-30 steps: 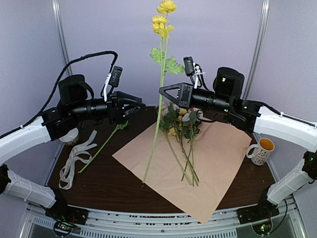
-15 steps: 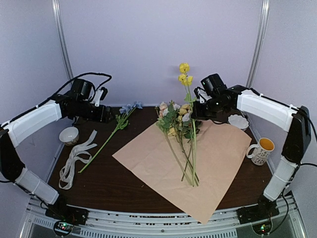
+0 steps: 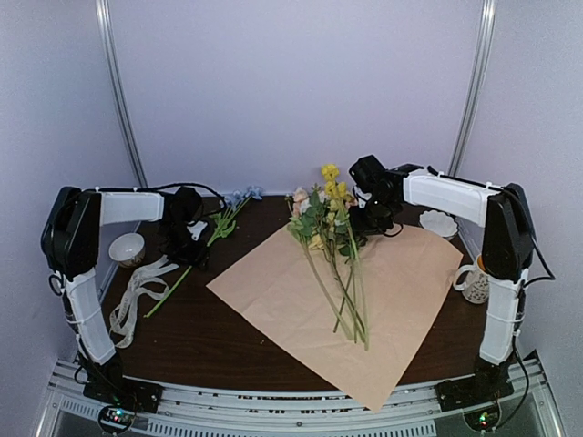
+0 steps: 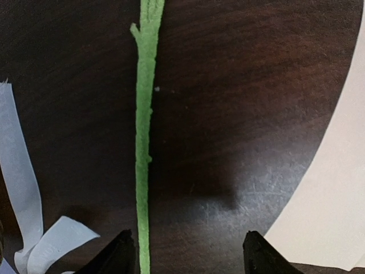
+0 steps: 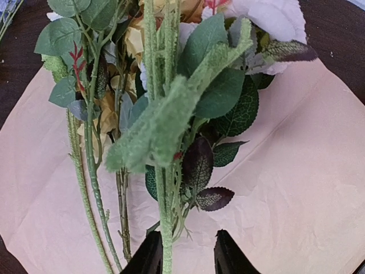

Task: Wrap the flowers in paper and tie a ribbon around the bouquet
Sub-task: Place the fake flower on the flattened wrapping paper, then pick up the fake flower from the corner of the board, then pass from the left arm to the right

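Left tool (image 4: 188, 255) and right tool (image 5: 188, 255) both angled down, jaws apart

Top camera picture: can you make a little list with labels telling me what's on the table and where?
paper: tan sheet, flat in the middle of the table
flowers: bunch lying on the paper, blooms at the far end
blue flower: alone on the wood, left of the paper
ribbon: loose pile near the left edge
mug: right of the paper
bowl: far left
left fingers: open, over the blue flower's stem
right fingers: open, over the bunch
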`<control>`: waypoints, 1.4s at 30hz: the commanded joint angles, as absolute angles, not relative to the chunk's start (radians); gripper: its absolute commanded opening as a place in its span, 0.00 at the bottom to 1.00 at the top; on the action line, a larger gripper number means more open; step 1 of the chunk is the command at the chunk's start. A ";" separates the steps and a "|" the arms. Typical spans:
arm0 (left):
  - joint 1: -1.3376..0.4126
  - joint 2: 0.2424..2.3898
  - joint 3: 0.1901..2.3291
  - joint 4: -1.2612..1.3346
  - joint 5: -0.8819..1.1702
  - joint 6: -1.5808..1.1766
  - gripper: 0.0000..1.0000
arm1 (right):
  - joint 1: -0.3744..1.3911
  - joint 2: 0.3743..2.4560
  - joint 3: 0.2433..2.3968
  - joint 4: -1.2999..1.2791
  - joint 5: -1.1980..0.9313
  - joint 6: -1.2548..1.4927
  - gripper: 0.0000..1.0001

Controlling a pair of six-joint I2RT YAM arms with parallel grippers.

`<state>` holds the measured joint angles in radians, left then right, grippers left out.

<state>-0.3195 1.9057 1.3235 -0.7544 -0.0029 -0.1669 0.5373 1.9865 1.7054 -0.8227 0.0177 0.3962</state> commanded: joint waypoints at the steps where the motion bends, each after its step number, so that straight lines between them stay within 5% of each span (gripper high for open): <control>1: -0.300 1.986 1.425 -0.787 -0.048 -0.130 0.68 | 0.531 1.896 1.636 -0.790 0.051 0.395 0.33; 8: -0.285 2.094 1.478 -0.795 0.018 -0.113 0.52 | 0.534 1.772 1.480 -0.750 0.030 0.399 0.34; 16: -0.277 2.120 1.484 -0.764 0.092 -0.114 0.02 | 0.544 1.659 1.385 -0.712 -0.012 0.417 0.34; 21: -0.275 2.077 1.461 -0.725 0.112 -0.134 0.00 | 0.553 1.605 1.367 -0.710 -0.021 0.418 0.34; 34: -0.306 1.512 1.124 -0.244 0.306 -0.323 0.00 | 0.663 1.399 1.295 -0.479 -0.237 0.387 0.34; 42: -0.620 1.275 1.014 0.187 0.495 -0.406 0.00 | 0.837 1.385 1.269 -0.003 -0.424 0.458 0.37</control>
